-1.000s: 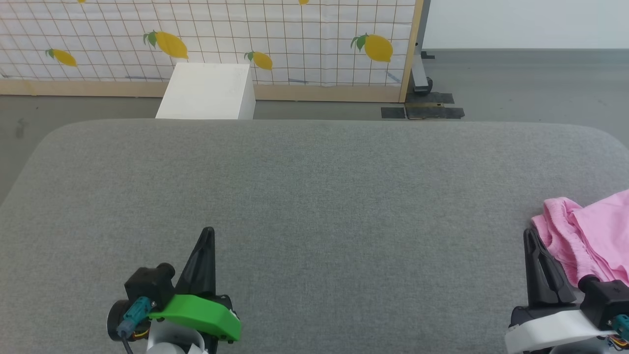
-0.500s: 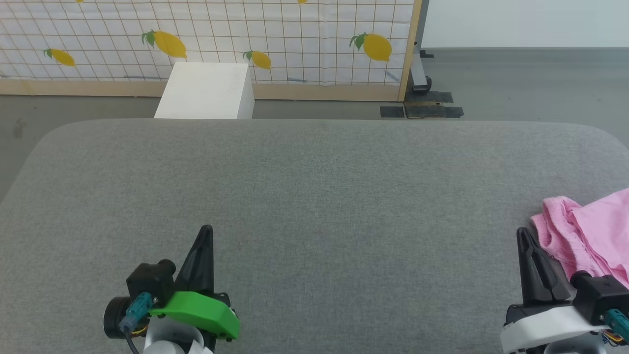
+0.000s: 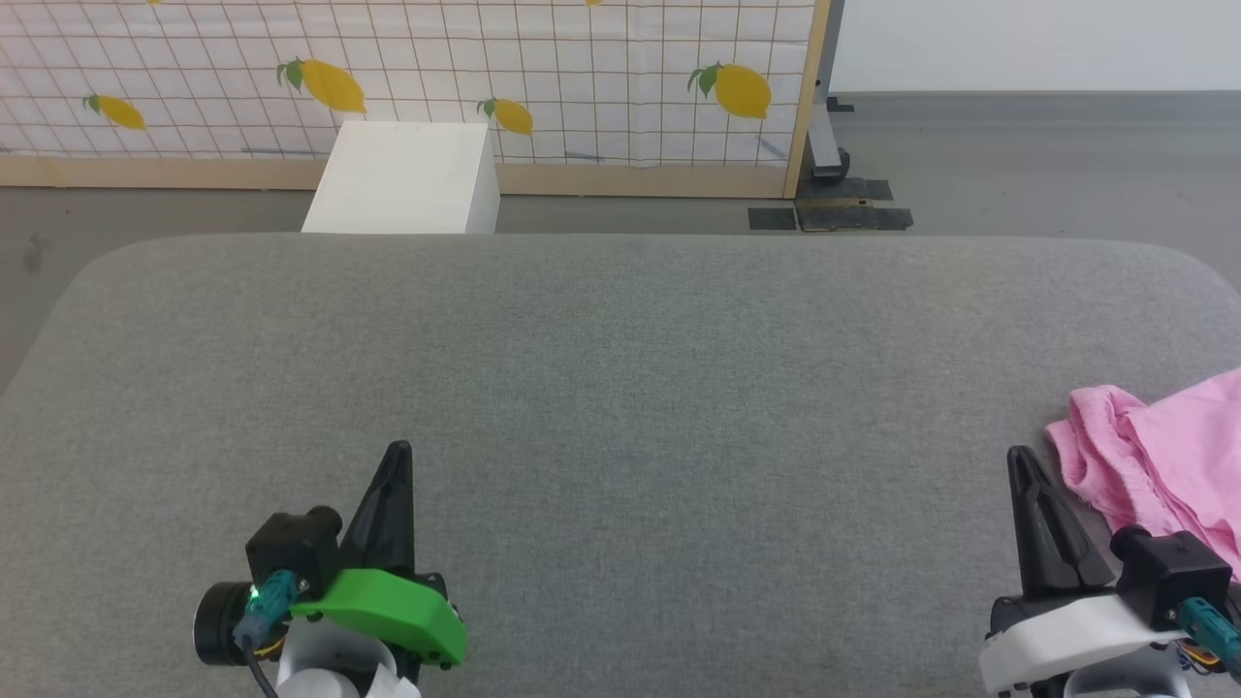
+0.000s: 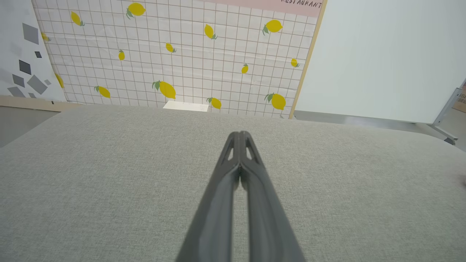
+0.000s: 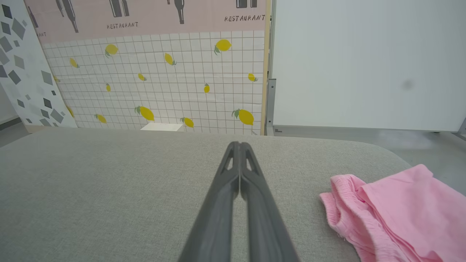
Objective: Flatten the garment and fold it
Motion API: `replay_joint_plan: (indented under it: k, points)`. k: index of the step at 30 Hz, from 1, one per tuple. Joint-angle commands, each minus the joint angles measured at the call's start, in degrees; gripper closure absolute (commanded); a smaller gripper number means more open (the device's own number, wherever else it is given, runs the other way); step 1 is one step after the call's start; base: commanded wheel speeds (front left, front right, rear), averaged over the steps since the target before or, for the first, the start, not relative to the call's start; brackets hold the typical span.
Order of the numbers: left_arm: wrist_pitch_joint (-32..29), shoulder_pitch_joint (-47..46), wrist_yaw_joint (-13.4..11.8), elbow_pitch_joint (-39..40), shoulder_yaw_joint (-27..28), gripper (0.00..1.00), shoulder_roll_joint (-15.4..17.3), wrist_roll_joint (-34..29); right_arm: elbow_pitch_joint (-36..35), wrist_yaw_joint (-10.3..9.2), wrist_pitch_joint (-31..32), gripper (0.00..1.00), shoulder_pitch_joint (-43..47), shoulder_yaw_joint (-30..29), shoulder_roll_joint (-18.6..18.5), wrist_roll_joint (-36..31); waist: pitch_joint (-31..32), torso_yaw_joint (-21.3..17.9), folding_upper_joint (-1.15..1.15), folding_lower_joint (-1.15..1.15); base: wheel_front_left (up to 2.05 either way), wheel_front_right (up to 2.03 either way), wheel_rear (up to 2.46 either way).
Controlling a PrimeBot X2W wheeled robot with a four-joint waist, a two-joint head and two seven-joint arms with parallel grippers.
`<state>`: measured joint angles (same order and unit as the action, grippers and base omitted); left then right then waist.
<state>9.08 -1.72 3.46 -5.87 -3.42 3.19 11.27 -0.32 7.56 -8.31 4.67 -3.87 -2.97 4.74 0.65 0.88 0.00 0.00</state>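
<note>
Pink garment [image 3: 1154,456] [image 5: 393,203] bunched at 4 o'clock on grey surface [image 3: 620,388]; both pairs of fingers pressed together, holding nothing.
Surface covered in grey woven fabric, far corners rounded. Garment crumpled, gathered waistband toward 9 o'clock, cut off by the head view's edge at 3 o'clock. Left fingers [image 3: 390,504] [image 4: 258,196] at 7 o'clock, tips meeting, above the fabric. Right fingers [image 3: 1042,523] [image 5: 256,203] at 5 o'clock, tips likewise meeting, garment just beside them at their 2 o'clock, tips apart from it. Beyond the far edge: grey floor [image 3: 1018,165]; white box [image 3: 402,179] at 11 o'clock against a wood-framed backdrop panel [image 3: 543,68] printed with grid and lemons; black tape patches [image 3: 829,218] at 1 o'clock by the panel's foot; plain white wall [image 3: 1028,44] past that. In the right wrist view, pink band [image 5: 145,18] lettered RESTAURANT above the grid.
</note>
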Motion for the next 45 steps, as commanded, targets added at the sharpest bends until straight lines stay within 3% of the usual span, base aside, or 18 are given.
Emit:
replay_joint_plan:
  k: [1,45]
  points:
    - [-0.4,0.7,-0.4,0.4,0.3,1.00,-0.1,-1.3,0.1,-0.03,0.3,1.00,-1.2,0.3,0.0,-0.5,0.0,0.0,0.00,0.00,0.00,0.00,0.00]
    - [-5.6,1.3,-2.2,3.7,2.2,1.00,-0.2,-7.3,0.2,-0.06,5.1,1.00,-3.3,2.4,0.1,-3.1,-0.4,-0.5,0.00,0.00,0.00,0.00,0.00]
